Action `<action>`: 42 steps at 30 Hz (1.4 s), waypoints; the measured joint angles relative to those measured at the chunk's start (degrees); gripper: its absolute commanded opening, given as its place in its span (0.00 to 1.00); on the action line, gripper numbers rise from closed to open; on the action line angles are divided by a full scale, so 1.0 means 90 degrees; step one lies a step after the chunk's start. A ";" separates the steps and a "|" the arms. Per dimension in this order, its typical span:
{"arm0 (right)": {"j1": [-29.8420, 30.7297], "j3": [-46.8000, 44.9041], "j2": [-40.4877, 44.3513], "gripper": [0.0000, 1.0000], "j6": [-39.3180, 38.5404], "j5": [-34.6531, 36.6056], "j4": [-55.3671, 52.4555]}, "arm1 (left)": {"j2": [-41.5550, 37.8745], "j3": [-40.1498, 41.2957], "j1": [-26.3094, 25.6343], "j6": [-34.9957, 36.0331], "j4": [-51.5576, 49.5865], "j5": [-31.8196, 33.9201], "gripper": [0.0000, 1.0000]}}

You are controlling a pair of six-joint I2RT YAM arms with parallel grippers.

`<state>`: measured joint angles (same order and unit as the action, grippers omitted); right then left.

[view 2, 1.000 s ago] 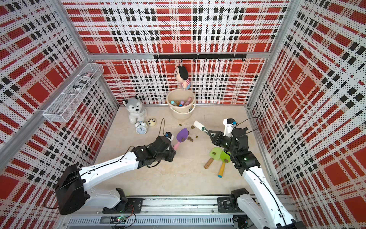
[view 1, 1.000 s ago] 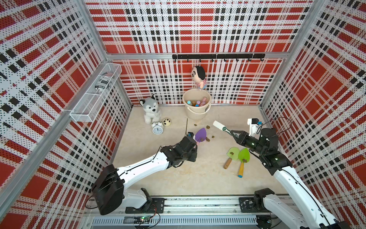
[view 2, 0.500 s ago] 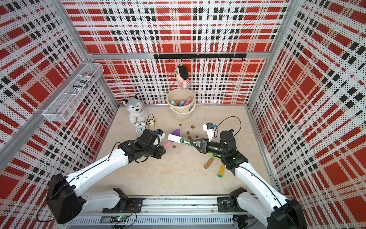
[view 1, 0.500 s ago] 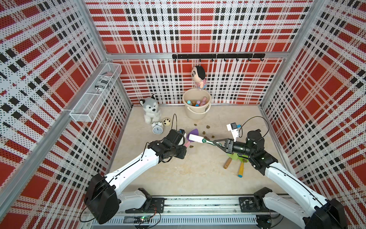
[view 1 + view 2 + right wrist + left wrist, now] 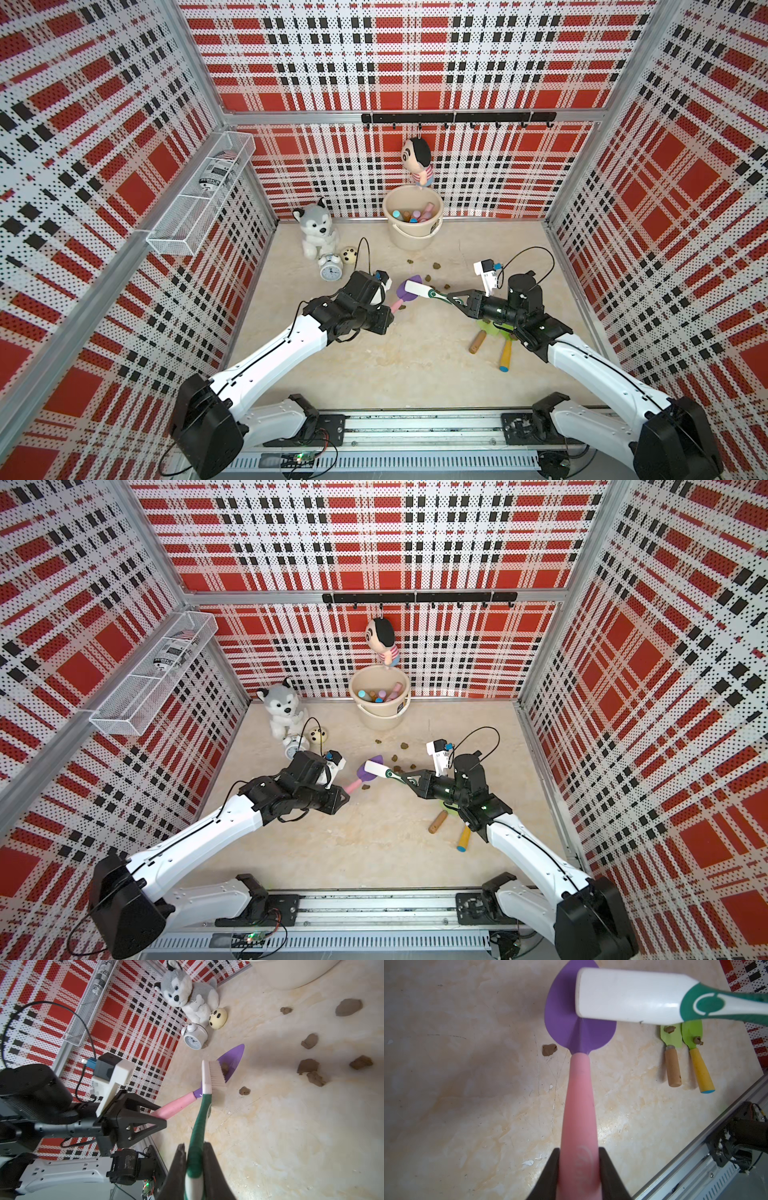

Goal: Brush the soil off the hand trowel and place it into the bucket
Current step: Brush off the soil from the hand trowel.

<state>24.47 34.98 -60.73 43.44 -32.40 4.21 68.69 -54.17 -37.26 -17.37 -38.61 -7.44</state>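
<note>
My left gripper (image 5: 578,1159) is shut on the pink handle of the hand trowel (image 5: 402,291), whose purple blade (image 5: 564,1022) hangs low over the floor. My right gripper (image 5: 194,1159) is shut on the green handle of a white-headed brush (image 5: 216,1073). The brush bristles rest on the blade beside one lump of soil (image 5: 224,1067). More soil lumps (image 5: 436,265) lie scattered on the floor between the trowel and the bucket (image 5: 409,239). The cream bucket stands at the back wall with several coloured handles inside.
Two green trowels (image 5: 671,1039) with soil on them lie under my right arm, handles (image 5: 477,341) pointing to the front. A husky plush (image 5: 316,226), an alarm clock (image 5: 331,270) and a small ball (image 5: 348,255) sit back left. A doll (image 5: 417,160) hangs above the bucket.
The right arm swung the brush left and down from beside the trowel onto the blade. The left arm shifted the trowel a little to the left. Both grips are unchanged.
</note>
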 measured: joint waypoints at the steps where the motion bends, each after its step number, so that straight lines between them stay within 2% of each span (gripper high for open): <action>1: -0.0002 0.0000 0.0000 0.00 -0.0012 0.0083 -0.0063 | -0.0005 0.0002 0.0000 -0.0002 -0.0002 0.0000 0.00; 9: -0.0041 0.0070 0.0233 0.00 -0.0034 0.0534 -0.0250 | -0.0007 0.0002 -0.0053 -0.0012 0.0000 0.0053 0.00; 13: -0.0046 0.0078 0.0306 0.00 0.0075 0.0148 0.0158 | -0.0005 0.0002 -0.0146 -0.0017 0.0005 0.0192 0.00; 19: 0.0019 0.0029 0.0002 0.00 0.0335 -0.0515 0.0814 | 0.0036 0.0002 -0.0658 -0.0019 0.0209 0.0559 0.00; 25: -0.0012 0.0017 -0.0104 0.00 0.0347 0.0061 0.0345 | 0.0034 0.0010 -0.1076 -0.0015 0.0534 0.1022 0.00; 32: -0.0401 -0.0318 0.0228 0.00 0.0495 0.0401 0.0267 | -0.0075 0.0070 -0.1071 -0.0068 0.0695 0.1406 0.00; 38: -0.0770 -0.0454 0.0782 0.00 0.0571 0.0546 0.0202 | -0.0219 0.0100 -0.0947 -0.0095 0.0831 0.1435 0.00; 42: -0.0865 -0.0508 0.0947 0.00 0.0629 0.0221 0.0551 | -0.0323 0.0100 -0.0894 -0.0117 0.0903 0.1428 0.00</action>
<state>16.69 30.41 -52.21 49.10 -30.41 9.17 65.78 -53.28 -45.30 -18.41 -30.48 5.41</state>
